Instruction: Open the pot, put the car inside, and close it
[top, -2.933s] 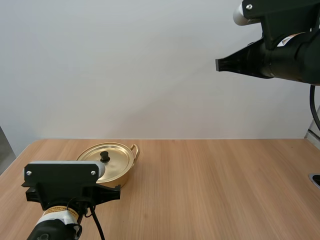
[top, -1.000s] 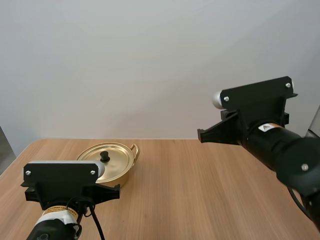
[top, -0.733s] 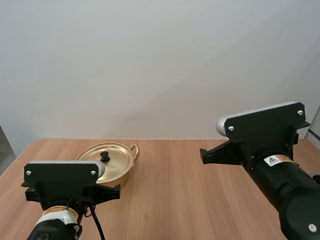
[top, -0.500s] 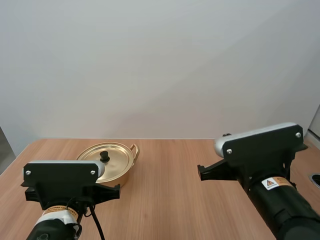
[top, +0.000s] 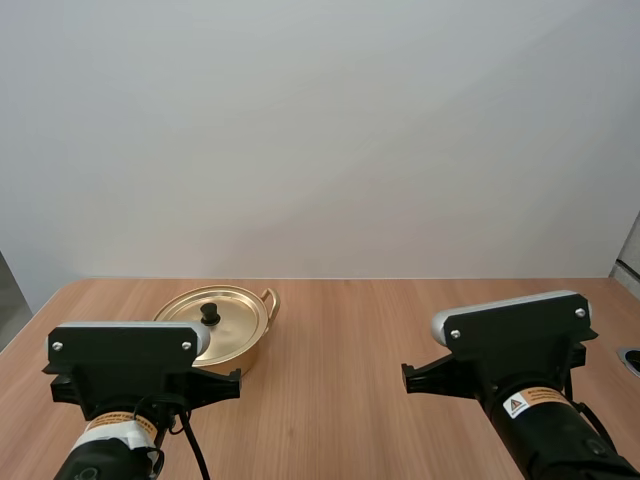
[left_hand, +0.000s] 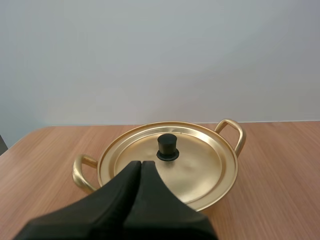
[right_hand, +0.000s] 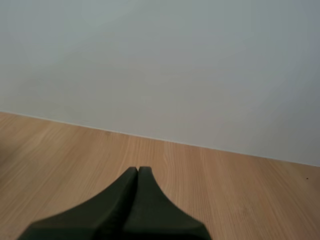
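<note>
Fingers (left_hand: 120, 195) of my left claw (left_hand: 141, 162) lie pressed flat together into one dark wedge with nothing between them. Their tips hang just short of the near rim of the pot (left_hand: 220, 187), aimed roughly at its middle. My right claw (right_hand: 137, 169) is closed the same way, empty, and points over bare wood on the right side of the table (right_hand: 215, 185), well apart from the pot.

From above, both my arms sit at the near edge of the table (top: 400, 330), left arm at the left and right arm at the right. The pot (top: 243, 352) stands on the left part of the table, just ahead of my left arm and partly hidden behind it.

It is a shallow, wide, shiny pot of golden metal. The lid (left_hand: 200, 162) is on and sits level inside the rim, a flat golden disc with a raised ring near its edge. A small black knob (left_hand: 167, 146) stands upright at the centre of the lid. Two looped golden handles stick out from the sides: the near-left handle (left_hand: 81, 172) close by my fingertips, and the far-right handle (left_hand: 234, 134) beyond the lid toward the far edge of the table.
</note>
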